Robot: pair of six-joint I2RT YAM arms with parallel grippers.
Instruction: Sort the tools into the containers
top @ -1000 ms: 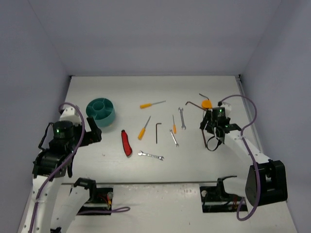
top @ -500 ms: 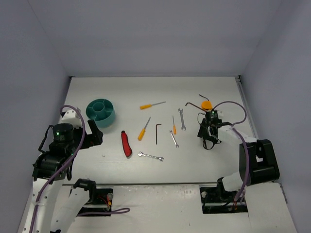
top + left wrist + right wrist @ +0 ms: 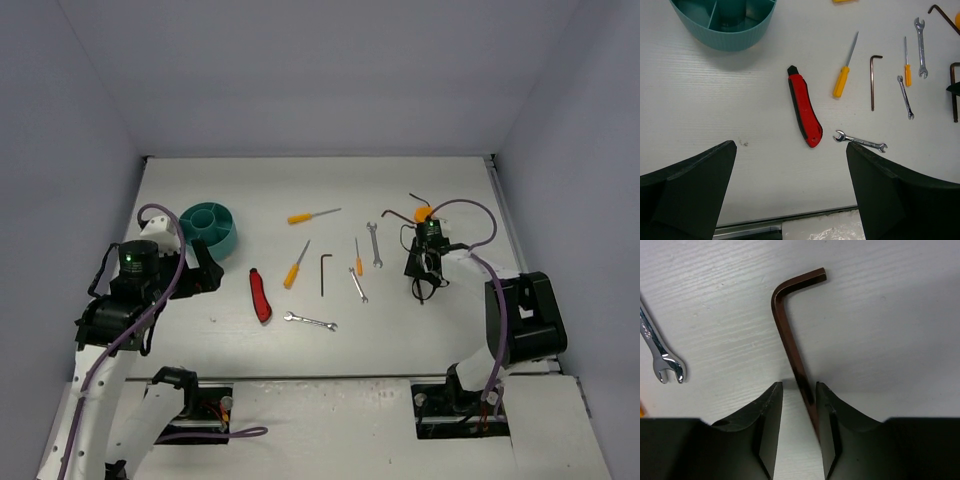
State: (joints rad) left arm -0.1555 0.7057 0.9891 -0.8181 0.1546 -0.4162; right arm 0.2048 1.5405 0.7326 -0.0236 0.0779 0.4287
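Right wrist view showed the right gripper point(image 3: 799, 390) parted only narrowly, its fingers straddling the long shank of a brown hex key point(image 3: 788, 330) that lay flat on the table point(image 3: 880, 315). A sliver of table showed between the key and the frame-left finger. A silver wrench point(image 3: 657, 352) lay at the left edge. From the left wrist, the left gripper point(image 3: 790, 146) was spread wide and held nothing, with the red-and-black knife point(image 3: 802, 107) mid-frame and the teal tub point(image 3: 735, 37) at upper left.
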